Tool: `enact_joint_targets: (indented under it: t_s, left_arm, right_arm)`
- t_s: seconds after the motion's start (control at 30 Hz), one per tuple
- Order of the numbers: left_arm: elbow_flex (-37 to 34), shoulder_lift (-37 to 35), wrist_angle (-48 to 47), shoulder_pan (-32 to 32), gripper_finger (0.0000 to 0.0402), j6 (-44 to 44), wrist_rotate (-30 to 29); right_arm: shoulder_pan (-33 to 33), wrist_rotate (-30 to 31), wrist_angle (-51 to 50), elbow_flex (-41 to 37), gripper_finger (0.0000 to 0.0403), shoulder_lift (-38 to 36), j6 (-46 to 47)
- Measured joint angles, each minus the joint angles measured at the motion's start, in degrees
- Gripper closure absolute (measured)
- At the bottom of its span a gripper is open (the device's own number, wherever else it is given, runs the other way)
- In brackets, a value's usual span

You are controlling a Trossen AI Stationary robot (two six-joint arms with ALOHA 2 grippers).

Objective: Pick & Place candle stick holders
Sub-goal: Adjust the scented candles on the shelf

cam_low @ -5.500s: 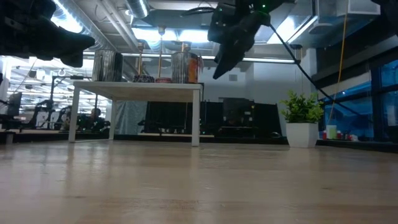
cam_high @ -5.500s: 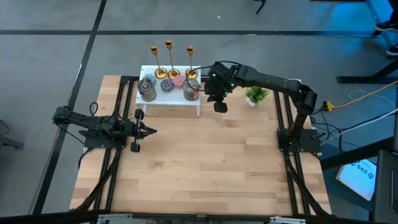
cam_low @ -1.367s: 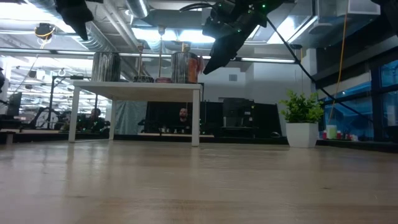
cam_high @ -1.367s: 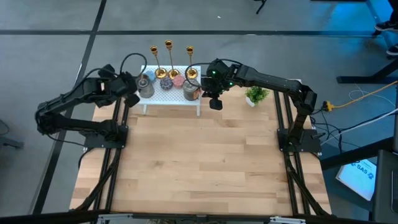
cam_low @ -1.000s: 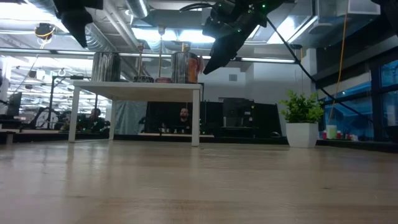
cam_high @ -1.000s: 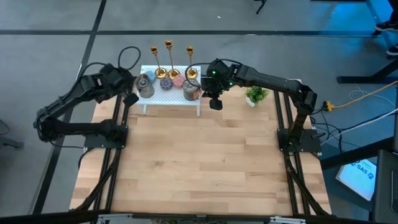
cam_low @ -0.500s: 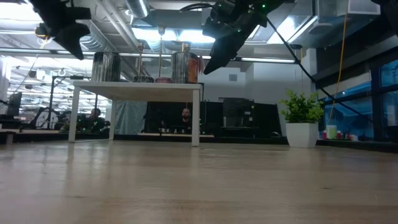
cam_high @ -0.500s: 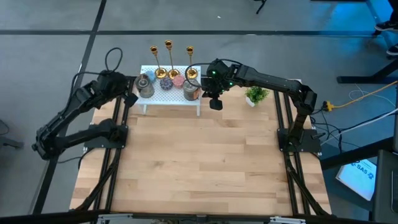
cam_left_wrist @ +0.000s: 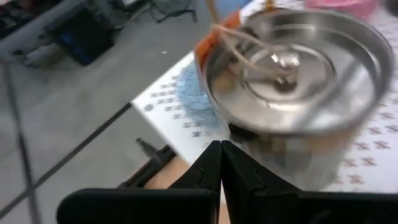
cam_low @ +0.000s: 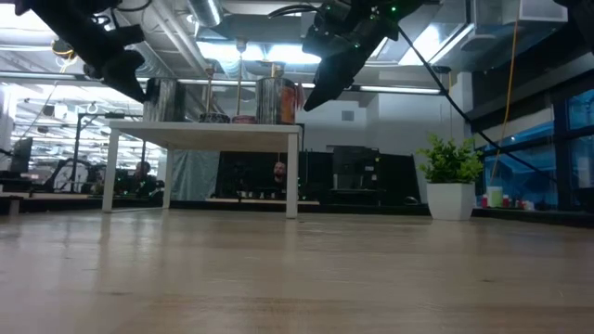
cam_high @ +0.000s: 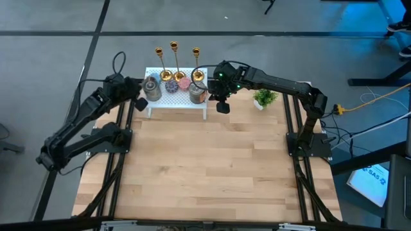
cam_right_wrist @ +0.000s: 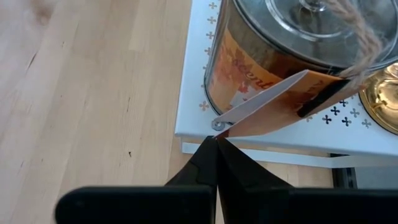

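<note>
Both sets of my fingers are pressed together, nothing in either. My left gripper [cam_left_wrist: 221, 146] is up in the air at the left end of the little white shelf [cam_high: 176, 102], tips aimed at the silver tin [cam_left_wrist: 298, 81] sitting on that end, close but not touching as far as I can see. My right gripper [cam_right_wrist: 214, 140] hovers at the shelf's right front corner, just below the paper tag [cam_right_wrist: 273, 102] hanging off the orange-labelled tin [cam_right_wrist: 273, 50]; can't tell if the tips brush the tag.

The three gold candlesticks [cam_high: 174, 61] stand upright in a row along the back of the shelf, behind the tins and a few small round discs [cam_high: 178, 84]. One gold base [cam_right_wrist: 380, 96] shows just beside the right tin. A small potted plant [cam_high: 264, 98] sits on the table right of the shelf.
</note>
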Motion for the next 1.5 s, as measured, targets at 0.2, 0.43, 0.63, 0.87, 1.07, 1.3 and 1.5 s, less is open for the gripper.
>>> enact_joint_targets:
  t_s: [0.2, 0.43, 0.63, 0.87, 1.07, 1.3, 1.5]
  left_arm:
    - [-0.21, 0.06, -0.03, 2.08, 0.04, 0.17, 6.73]
    - [-0.21, 0.06, -0.03, 2.28, 0.04, -0.12, 11.3]
    - [-0.21, 0.06, -0.04, 2.11, 0.04, -0.15, 15.07]
    - [-0.21, 0.06, -0.03, 2.04, 0.04, -0.32, 21.09]
    - [-0.21, 0.06, 0.23, 1.4, 0.04, -0.28, 23.36]
    - [-0.21, 0.06, 0.67, -2.74, 0.04, -0.28, 23.36]
    - [-0.19, -2.67, -0.72, -6.02, 0.04, -0.57, 19.99]
  right_arm:
    - [0.01, 0.0, 0.0, 0.0, 0.0402, 0.0, 0.01]
    - [0.0, -0.49, 0.54, 0.0, 0.0402, 0.0, 0.03]
    - [0.98, -0.62, 2.08, 0.0, 0.0402, 0.0, 0.02]
    - [2.98, -0.61, 4.61, 0.0, 0.0402, 0.0, 0.01]
    - [4.31, -0.62, 7.17, 0.0, 0.0402, 0.0, 0.01]
    - [5.17, -0.77, 9.53, 0.0, 0.0402, 0.0, 0.0]
    - [4.11, -0.49, -2.16, 0.04, 0.0402, -0.08, -2.85]
